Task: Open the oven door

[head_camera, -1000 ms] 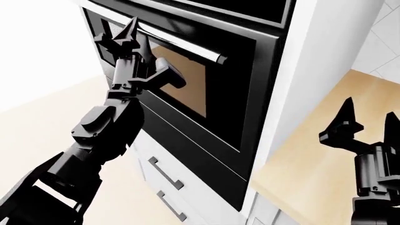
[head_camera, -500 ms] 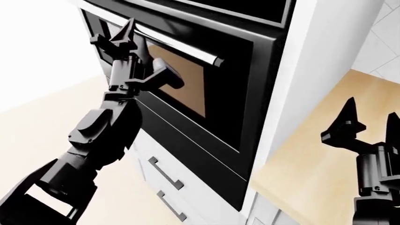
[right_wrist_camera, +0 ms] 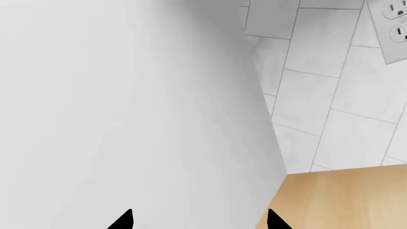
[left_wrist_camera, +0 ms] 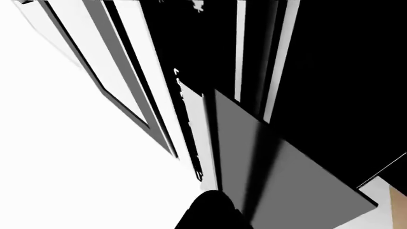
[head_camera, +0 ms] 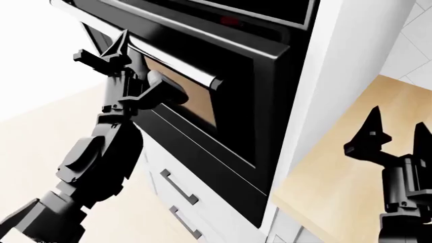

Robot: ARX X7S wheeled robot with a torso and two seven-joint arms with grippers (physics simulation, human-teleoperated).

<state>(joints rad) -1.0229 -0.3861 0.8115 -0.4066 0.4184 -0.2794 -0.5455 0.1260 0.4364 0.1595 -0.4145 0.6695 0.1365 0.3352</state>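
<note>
The oven door (head_camera: 243, 101) is glossy black with a brownish glass window and a long silver bar handle (head_camera: 182, 68). Its top edge stands tilted out from the cabinet, leaving a gap above. My left gripper (head_camera: 121, 48) sits partway along the handle, shut around the bar, one pointed finger sticking up past it. In the left wrist view the gripper (left_wrist_camera: 213, 210) shows only as a single dark mass against grey and black panels. Off to the right, my right gripper (head_camera: 395, 126) hangs open and empty over the counter, its tips facing the white cabinet side (right_wrist_camera: 127, 119).
A white cabinet column (head_camera: 337, 76) frames the oven, with another black appliance (head_camera: 270, 10) above. White drawers with bar handles (head_camera: 179, 187) lie below the door. A wooden counter (head_camera: 351, 167) lies right of it, backed by a tiled wall with an outlet (right_wrist_camera: 397, 28).
The door's top has swung out from the cabinet. My left gripper has moved left and toward me with the handle. The right arm has barely moved.
</note>
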